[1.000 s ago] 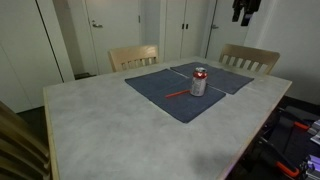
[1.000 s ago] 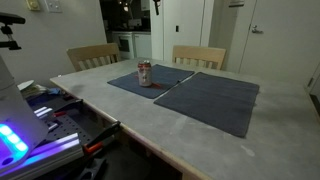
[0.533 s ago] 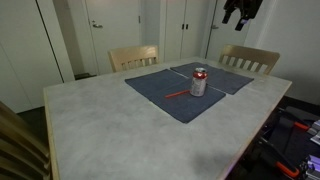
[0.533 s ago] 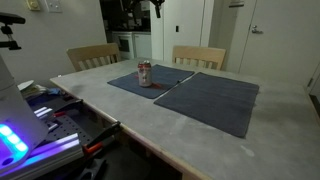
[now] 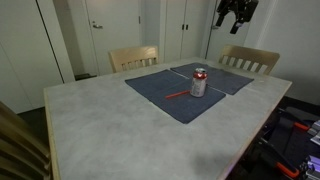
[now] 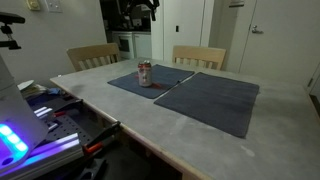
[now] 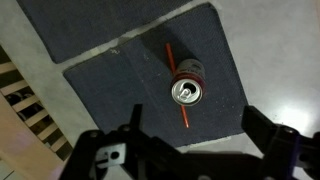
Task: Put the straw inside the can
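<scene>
I hang high over the desk, and my gripper point(image 5: 236, 12) is well apart from everything on it. In the wrist view my fingers point(image 7: 135, 125) come in from the bottom, spread wide, one on each side of the can.

The can point(image 5: 199, 82) stands upright on a dark mat point(image 5: 160, 90), on the half of the desk nearer the chair edge. From above I see its shiny top point(image 7: 186, 92) facing me, with red on its side.

The straw point(image 7: 170, 55) lies flat on the same mat, just beside the can. In the wrist view the can hides its middle, so one end shows above the can and the other end below it. I cannot tell whether the two touch. In an exterior view the straw point(image 5: 178, 95) lies on the side of the can towards the chair edge.

A second mat point(image 6: 212, 100) lies alongside the first, with a thin strip of bare desk point(image 7: 110, 45) between them. Both stop short of the chair edge. One chair point(image 5: 133, 57) stands at that edge, another chair point(image 5: 250, 58) towards its corner.
</scene>
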`<state>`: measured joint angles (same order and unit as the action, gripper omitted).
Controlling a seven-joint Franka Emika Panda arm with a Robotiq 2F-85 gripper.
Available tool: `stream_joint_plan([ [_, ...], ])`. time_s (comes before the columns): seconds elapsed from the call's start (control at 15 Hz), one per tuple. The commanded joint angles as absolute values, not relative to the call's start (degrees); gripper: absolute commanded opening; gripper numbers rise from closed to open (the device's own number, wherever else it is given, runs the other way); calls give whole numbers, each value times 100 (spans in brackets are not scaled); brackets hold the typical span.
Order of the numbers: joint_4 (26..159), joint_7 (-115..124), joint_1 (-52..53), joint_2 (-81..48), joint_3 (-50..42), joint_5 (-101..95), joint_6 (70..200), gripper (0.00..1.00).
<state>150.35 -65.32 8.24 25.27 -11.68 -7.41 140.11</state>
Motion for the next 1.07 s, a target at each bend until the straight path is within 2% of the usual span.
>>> stream_joint_plan([
  [0.0,15020,-6631,724,2526,-1034,-627,14006,100],
  [0.53,14922,-7260,1496,2169,-659,-188,14489,100],
  [1.0,14914,-7542,1770,1685,-248,-320,15122,100],
])
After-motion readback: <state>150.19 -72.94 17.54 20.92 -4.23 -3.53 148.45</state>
